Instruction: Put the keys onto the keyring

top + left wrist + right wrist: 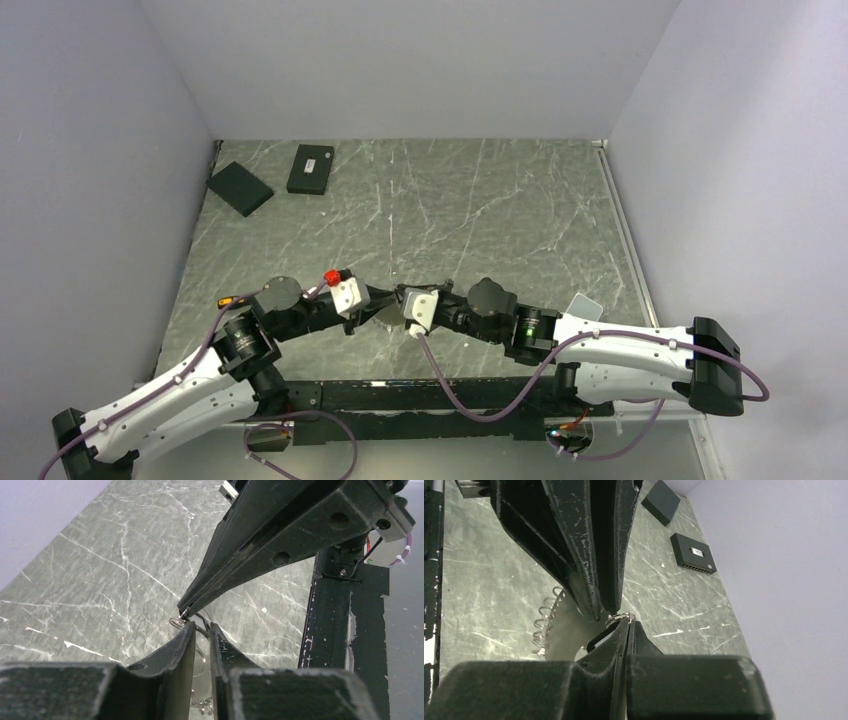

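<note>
My two pincers meet tip to tip over the near middle of the desk, just ahead of my bases. My right pincer is squeezed fully together with no gap between its fingers. At the very tips it pinches a small ring of thin wire, which stands up out of the grip.

My left pincer is almost closed, with only a narrow slit between its fingers. A bit of dark wire crosses that slit right at the tips, and it looks like the wire of the keyring (my own fingers cover the spot, so I cannot follow it all the way in).

In the right wrist view the left pincer reaches in from above, and its tips end just beside the small ring. From there a broad, flat grey piece hangs down to the left of that view. Small loops of wire stick out along its outer edge in a jagged row. Whether the small ring is joined to the grey piece I cannot tell.

At the back left corner of the desk lie a black box, nearly square to the wall, and a second black box, turned at an angle. They are near each other but not touching, and well apart from my pincers.
</note>
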You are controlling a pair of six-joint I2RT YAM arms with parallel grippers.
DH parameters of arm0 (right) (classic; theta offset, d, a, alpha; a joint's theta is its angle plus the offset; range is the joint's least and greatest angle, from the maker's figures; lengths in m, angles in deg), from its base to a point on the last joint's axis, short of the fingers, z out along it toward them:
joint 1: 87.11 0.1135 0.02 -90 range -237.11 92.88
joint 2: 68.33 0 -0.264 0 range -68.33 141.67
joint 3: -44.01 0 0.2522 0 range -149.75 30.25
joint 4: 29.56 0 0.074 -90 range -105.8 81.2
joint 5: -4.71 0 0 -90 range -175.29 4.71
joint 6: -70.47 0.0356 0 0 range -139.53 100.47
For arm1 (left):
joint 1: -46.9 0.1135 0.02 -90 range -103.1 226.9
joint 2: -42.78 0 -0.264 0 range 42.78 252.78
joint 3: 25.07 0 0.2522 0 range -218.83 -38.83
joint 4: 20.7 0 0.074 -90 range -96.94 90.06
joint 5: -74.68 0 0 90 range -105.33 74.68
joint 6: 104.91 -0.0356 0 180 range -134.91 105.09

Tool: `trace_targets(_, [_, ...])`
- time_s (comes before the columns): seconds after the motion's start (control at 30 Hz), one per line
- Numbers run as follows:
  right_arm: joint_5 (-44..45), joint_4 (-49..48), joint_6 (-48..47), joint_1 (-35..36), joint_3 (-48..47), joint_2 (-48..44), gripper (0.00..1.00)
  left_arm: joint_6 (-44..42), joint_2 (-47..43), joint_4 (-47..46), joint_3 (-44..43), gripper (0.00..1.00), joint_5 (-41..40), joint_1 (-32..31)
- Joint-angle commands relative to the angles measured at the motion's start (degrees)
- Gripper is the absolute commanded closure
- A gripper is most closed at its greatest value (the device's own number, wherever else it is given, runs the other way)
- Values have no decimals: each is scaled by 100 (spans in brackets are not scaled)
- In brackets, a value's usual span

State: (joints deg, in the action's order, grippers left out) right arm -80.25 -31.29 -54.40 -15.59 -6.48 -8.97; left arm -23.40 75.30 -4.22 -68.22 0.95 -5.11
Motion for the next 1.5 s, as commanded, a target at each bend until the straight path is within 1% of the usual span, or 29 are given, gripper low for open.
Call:
trace_targets(0.0, [-6,-211,64,-25,-193,-107,100,141,64,-463,-78,79,71,-27])
trace_targets(0.07, [-35,-205,89,-25,-199,-129,100,161,106,-521,-59,79,16,-36])
trace_targets(0.17, [-56,-190,117,-26,-207,-164,100,181,190,-544,-65,73,-82,-29])
trace_targets(0.33, [76,-191,147,-25,-224,-169,100,226,275,-466,-89,72,-237,-35])
trace_targets(0.4, [233,-214,168,-25,-236,-140,100,273,233,-484,-56,66,-327,-26])
trace_targets(0.5, [359,-213,206,-25,-282,-109,100,308,141,-505,-4,64,-489,-36])
trace_targets(0.7, [228,-219,317,-25,-339,-99,100,304,272,-603,53,67,-530,-32])
trace_targets(0.97, [221,-159,334,-25,-388,-64,100,285,595,-866,58,68,-423,-28])
trace_targets(1.1, [226,-160,323,-25,-389,-73,100,247,638,-795,46,71,-443,-35])
trace_targets(1.2, [222,-142,312,-29,-392,-56,100,213,539,-751,51,77,-513,-31])
trace_targets(1.3, [255,-124,281,-25,-374,-38,100,167,387,-612,28,78,-579,-27])
trace_targets(1.47, [291,-113,253,-25,-335,-76,100,93,249,-291,-33,81,-636,-30])
